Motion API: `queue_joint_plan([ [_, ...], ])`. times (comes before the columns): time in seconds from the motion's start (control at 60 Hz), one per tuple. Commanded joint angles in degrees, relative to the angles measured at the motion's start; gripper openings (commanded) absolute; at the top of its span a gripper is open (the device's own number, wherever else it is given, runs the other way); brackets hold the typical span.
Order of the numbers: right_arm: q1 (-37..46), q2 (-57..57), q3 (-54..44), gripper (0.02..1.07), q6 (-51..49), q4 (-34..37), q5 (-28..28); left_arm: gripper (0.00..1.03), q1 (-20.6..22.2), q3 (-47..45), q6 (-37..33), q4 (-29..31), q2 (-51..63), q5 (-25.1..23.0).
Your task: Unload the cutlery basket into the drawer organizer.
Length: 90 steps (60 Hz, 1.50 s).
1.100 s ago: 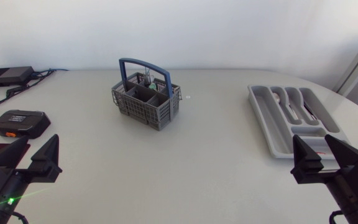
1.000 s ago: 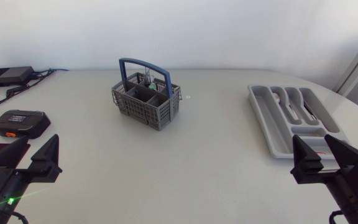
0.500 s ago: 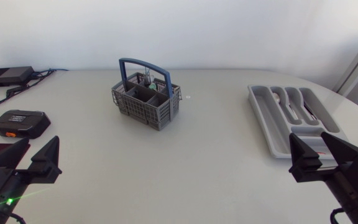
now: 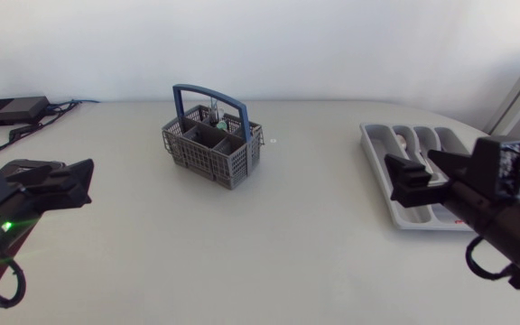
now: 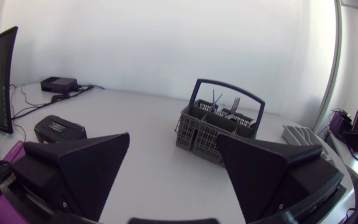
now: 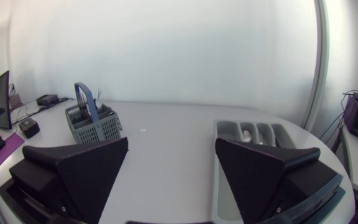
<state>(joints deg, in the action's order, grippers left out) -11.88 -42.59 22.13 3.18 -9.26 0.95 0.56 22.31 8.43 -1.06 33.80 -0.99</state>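
The grey cutlery basket with a blue handle stands at the table's back middle, with forks sticking up in it. The grey drawer organizer lies at the right, with some cutlery in its slots. My left gripper hovers open and empty at the left, far from the basket. My right gripper hovers open and empty over the organizer's near end and hides part of it. In the right wrist view the basket and the organizer lie well ahead of the right gripper. The left gripper faces the basket.
A black box with cables sits at the back left corner. A black device with orange marks lies near the left edge, under my left arm. A small white speck lies right of the basket.
Both arms have lifted and come inward. The left gripper rose over the black device. The right gripper swung up over the organizer's near end. Both stayed open.
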Motion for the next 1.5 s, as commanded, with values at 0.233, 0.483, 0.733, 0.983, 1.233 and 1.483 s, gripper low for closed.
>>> queue_joint_plan([
  [0.233, -8.95, -27.20, 15.84, 1.03, -4.50, 7.32, 1.60, 0.96, 5.07, 13.64, 0.89, 4.93, 21.31, 0.82],
  [0.483, -12.03, -44.60, 32.27, 1.02, -6.96, 13.12, -8.42, 0.96, 6.03, 22.34, -0.52, 7.30, 34.14, 0.73],
  [0.733, -14.66, -56.38, 47.83, 1.02, -14.25, 20.68, -9.39, 0.93, 5.86, 28.94, -16.69, 9.06, 43.98, -0.50],
  [0.983, -18.00, -69.03, 60.75, 0.93, -17.24, 16.02, -9.92, 0.93, 5.60, 31.48, -17.21, 5.19, 50.31, -7.62],
  [1.233, -19.15, -77.91, 69.10, 0.57, -17.95, 10.84, -8.95, 0.93, 5.16, 31.48, -17.30, 0.36, 53.12, -7.71],
  [1.483, -19.32, -78.44, 68.75, 0.26, -19.88, 9.43, -9.65, 0.93, 5.42, 30.96, -17.57, 0.01, 53.21, -7.88],
])
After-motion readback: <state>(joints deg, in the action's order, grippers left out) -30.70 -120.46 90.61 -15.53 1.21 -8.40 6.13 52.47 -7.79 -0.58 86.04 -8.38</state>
